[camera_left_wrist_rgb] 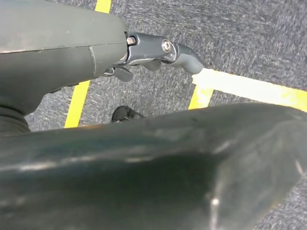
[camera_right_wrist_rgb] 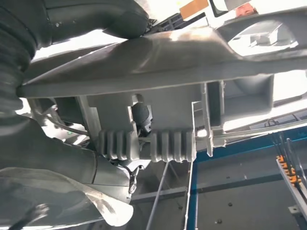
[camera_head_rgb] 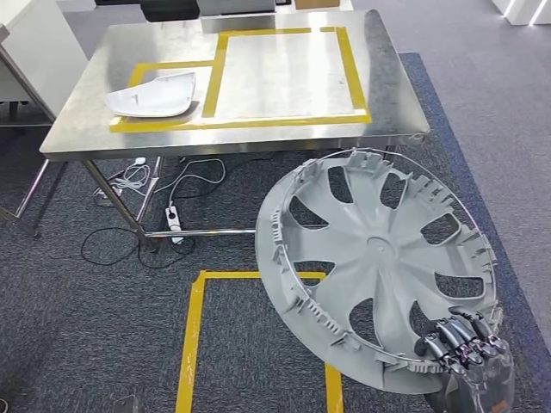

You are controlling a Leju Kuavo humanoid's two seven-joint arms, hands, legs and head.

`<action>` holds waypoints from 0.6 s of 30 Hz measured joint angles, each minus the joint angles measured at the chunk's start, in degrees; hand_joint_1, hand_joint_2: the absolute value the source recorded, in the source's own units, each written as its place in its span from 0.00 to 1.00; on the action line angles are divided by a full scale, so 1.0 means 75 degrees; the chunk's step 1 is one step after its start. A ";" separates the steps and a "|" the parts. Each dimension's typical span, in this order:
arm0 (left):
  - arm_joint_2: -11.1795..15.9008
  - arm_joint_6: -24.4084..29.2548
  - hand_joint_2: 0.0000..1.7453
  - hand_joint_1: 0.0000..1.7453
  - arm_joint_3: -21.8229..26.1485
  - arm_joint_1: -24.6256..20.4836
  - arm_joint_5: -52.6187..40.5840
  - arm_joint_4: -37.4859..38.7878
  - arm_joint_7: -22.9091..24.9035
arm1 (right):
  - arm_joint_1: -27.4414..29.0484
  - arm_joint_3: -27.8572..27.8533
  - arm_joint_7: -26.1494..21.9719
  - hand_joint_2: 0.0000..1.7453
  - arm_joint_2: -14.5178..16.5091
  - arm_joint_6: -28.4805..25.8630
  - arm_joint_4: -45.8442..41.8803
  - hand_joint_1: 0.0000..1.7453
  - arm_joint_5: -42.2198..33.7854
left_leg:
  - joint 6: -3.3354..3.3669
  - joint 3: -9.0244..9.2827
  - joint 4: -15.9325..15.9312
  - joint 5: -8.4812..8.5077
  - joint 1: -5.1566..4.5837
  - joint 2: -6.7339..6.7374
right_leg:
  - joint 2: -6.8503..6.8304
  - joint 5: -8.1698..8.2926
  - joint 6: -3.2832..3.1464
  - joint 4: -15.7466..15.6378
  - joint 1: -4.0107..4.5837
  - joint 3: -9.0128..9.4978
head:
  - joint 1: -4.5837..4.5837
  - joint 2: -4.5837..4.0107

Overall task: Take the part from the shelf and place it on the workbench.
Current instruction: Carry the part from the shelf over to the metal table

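Gripping hubcap by its lower rim: right hand, held above carpet, short of workbench.
Left hand is seen with fingers extended, nothing held; white part is lying on workbench.

Even overhead light, sharp head view
Soft glare streaks the steel surface toward its far edge; both wrist views are blurred close up, the right one backlit.

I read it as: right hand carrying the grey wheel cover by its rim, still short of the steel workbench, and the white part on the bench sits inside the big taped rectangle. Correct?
Not quite. In the head view the white part lies in the small taped box at the workbench's left end, not the big rectangle. The rest stands: the right hand holds the wheel cover by its rim, short of the bench.
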 joint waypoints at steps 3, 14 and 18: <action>-0.0002 0.0001 0.00 0.00 0.0000 -0.0030 0.0000 -0.0001 0.0000 | 0.0004 -0.0007 0.0055 1.00 0.0000 -0.0001 0.0000 1.00 0.0013 | -0.0031 -0.0639 0.1245 -0.0540 -0.0011 0.0358 | -0.0133 -0.0055 -0.0108 -0.0005 0.0022 0.0054 | -0.0038 0.0000; -0.0003 0.0004 0.00 0.00 0.0000 -0.0017 0.0001 0.0000 -0.0010 | -0.0004 -0.0015 0.0101 1.00 0.0000 -0.0001 0.0000 1.00 0.0080 | 0.0349 -0.0460 0.0017 0.0397 -0.0209 0.0470 | -0.0340 -0.0286 0.0057 -0.0119 0.0105 0.0321 | -0.0059 0.0001; -0.0012 0.0001 0.00 0.00 0.0003 -0.0017 -0.0005 -0.0001 -0.0020 | -0.0008 -0.0015 0.0112 1.00 -0.0001 -0.0001 0.0001 1.00 0.0115 | 0.0421 -0.0286 -0.0219 0.0434 -0.0177 0.0433 | -0.0200 -0.0758 0.0134 0.0870 0.0109 -0.0233 | -0.0011 0.0000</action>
